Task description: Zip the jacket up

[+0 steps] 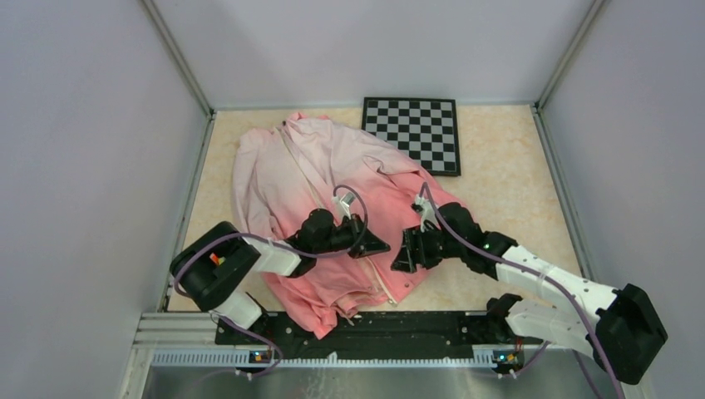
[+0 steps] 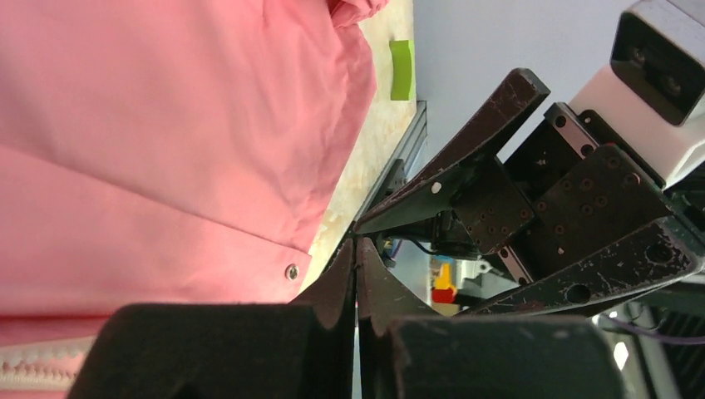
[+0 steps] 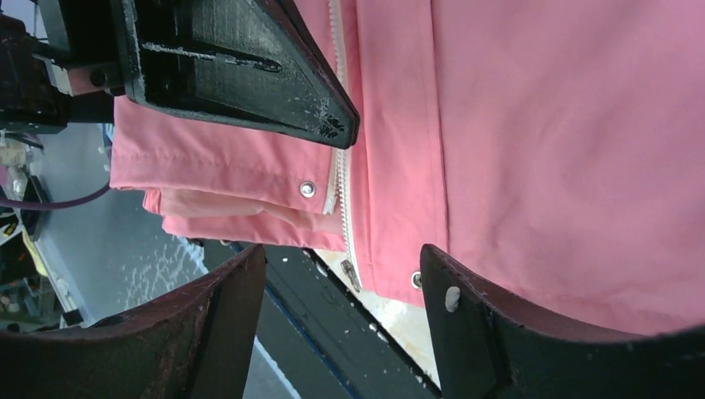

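Observation:
The jacket [image 1: 332, 179] lies spread on the table, pale pink at the far collar and coral at the near hem. Its white zipper [image 1: 384, 287] runs down the front to the hem. My left gripper [image 1: 382, 247] hovers over the lower front with its jaws shut and nothing visible between them [image 2: 356, 247]. My right gripper [image 1: 403, 252] faces it from the right, open. In the right wrist view the gripper [image 3: 341, 270] frames the zipper's bottom end and metal slider [image 3: 351, 274] at the hem. The left gripper's finger [image 3: 249, 75] sits above the zipper teeth [image 3: 339, 179].
A checkerboard [image 1: 413, 133] lies at the back, touching the jacket's far right edge. The black mounting rail [image 1: 399, 328] runs along the near edge, and the hem hangs over it. Grey walls enclose the table. Green tape [image 2: 401, 69] marks the tabletop.

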